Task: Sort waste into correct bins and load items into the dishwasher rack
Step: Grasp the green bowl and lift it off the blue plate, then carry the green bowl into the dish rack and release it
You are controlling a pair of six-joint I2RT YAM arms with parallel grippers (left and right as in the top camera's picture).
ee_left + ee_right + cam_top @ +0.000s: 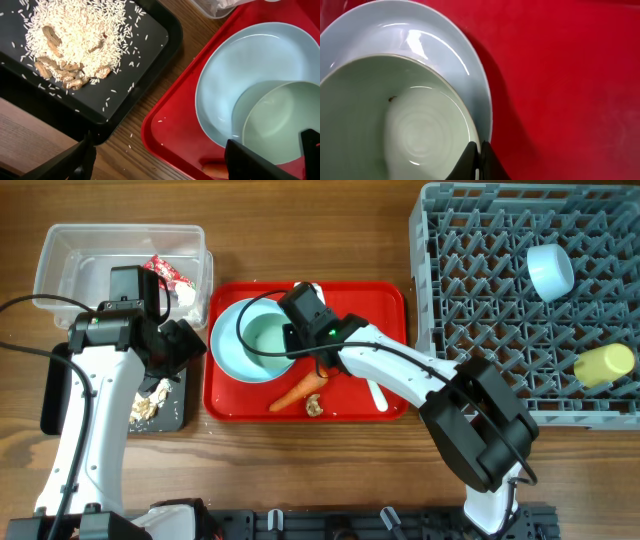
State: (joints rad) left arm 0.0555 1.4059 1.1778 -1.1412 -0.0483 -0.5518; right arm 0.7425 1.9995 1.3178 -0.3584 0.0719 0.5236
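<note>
On the bench there are two light blue bowls point(550, 270) point(266, 336), one plate point(224, 345), one yellow cup point(605, 365), one carrot point(298, 392), one white spoon point(377, 393), one clear tub point(60, 255), one black tray point(176, 416) and one rack point(470, 280).

Warm brown wooden table point(330, 465) right across the view, plank grain running from the left edge to the right. A black rail point(330, 525) lines the near edge. Even light, soft short shadows.
</note>
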